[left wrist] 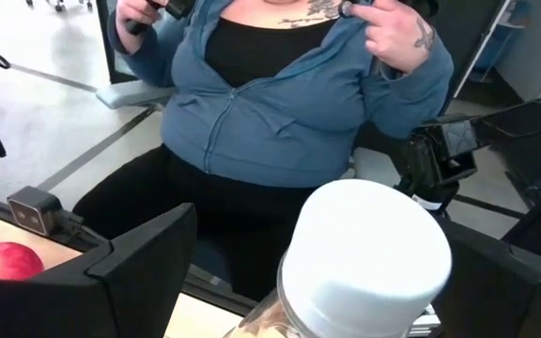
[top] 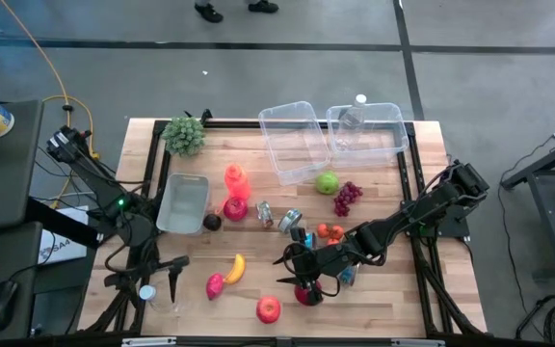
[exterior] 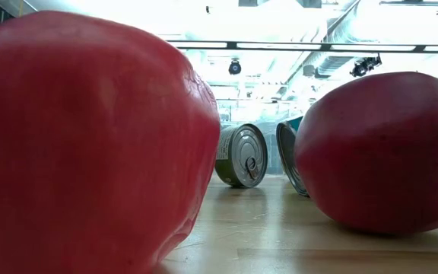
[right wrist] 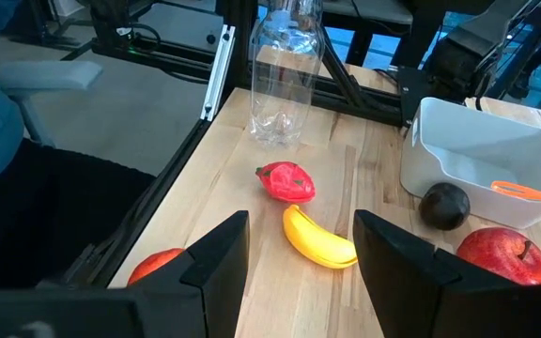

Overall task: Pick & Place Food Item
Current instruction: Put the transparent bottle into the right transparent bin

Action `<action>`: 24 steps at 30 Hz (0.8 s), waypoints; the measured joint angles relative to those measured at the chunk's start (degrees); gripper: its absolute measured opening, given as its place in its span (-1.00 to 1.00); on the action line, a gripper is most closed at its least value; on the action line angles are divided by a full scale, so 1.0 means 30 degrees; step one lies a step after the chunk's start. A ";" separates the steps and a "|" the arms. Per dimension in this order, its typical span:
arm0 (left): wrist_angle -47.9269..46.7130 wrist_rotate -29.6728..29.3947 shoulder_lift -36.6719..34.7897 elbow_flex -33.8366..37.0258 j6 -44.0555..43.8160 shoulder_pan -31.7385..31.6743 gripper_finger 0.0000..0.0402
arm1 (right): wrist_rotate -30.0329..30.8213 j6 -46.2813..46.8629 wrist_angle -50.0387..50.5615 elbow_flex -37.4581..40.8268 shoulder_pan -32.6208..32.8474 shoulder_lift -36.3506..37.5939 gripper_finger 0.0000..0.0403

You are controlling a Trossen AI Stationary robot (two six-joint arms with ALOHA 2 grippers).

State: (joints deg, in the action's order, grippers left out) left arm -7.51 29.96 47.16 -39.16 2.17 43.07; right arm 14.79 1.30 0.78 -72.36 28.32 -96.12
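While your right gripper hangs part-open and empty over what looks like a red fruit, lower centre, and the left gripper gapes around the bottle, a skewed descent could roll it away.

The high view looks straight down on the whole table. The low view sits at tabletop level, very near a red apple, which the high view shows lower centre.
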 joint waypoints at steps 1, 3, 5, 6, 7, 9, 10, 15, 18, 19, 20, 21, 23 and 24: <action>0.0007 -0.0002 0.0000 0.0000 0.0016 0.0000 0.78 | 0.0000 0.0000 0.0000 0.0000 0.0000 0.0000 -0.10; 0.0000 -0.0006 0.0000 0.0000 0.0247 -0.0007 0.75 | 0.0000 0.0000 -0.0002 0.0000 0.0000 0.0000 -0.10; -0.0007 -0.0015 0.0000 0.0000 0.0359 -0.0007 0.70 | 0.0000 0.0000 -0.0002 0.0000 0.0000 0.0000 -0.10; -0.0007 -0.0012 0.0000 0.0000 0.0351 -0.0007 0.67 | 0.0000 0.0000 -0.0007 0.0000 0.0003 0.0000 -0.10; -0.0009 -0.0009 0.0000 0.0000 0.0351 -0.0007 0.64 | 0.0000 -0.0007 -0.0001 0.0000 0.0000 0.0000 -0.10; -0.0051 -0.0016 0.0000 0.0000 0.0351 -0.0007 0.56 | 0.0000 0.0000 0.0000 0.0000 0.0000 0.0000 -0.10; -0.0045 -0.0016 0.0000 0.0000 0.0358 -0.0007 0.52 | 0.0000 -0.0006 -0.0006 0.0000 0.0000 0.0000 -0.10; -0.0080 -0.0704 0.0006 0.0000 0.0344 -0.0007 0.30 | 0.0000 0.0000 -0.0007 0.0000 0.0000 0.0000 -0.10; -0.0098 -0.1261 0.0184 0.0000 0.0344 -0.0007 0.18 | 0.0000 0.0000 0.0000 0.0000 0.0000 0.0000 -0.10; -0.0109 -0.1454 0.0240 0.0000 0.0340 -0.0015 0.14 | 0.0000 0.0000 -0.0007 0.0000 0.0000 0.0000 -0.10; -0.0101 -0.1595 0.0333 0.0000 0.0343 -0.0012 0.09 | 0.0000 0.0000 -0.0007 0.0000 0.0000 0.0000 -0.10; -0.0095 -0.1692 0.0408 0.0000 0.0344 -0.0015 0.05 | 0.0000 -0.0005 -0.0002 0.0000 0.0000 0.0000 -0.10; -0.0106 -0.2041 0.0537 0.0000 0.0397 -0.0007 -0.03 | 0.0003 0.0000 -0.0003 0.0000 0.0000 0.0000 -0.10; -0.0087 -0.2113 0.0580 0.0000 0.0458 -0.0013 -0.07 | 0.0005 -0.0005 -0.0007 0.0000 0.0000 0.0000 -0.10</action>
State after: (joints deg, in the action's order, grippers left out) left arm -7.77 23.62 48.89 -39.16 3.54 43.03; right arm 14.80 1.28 0.75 -72.36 28.32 -96.12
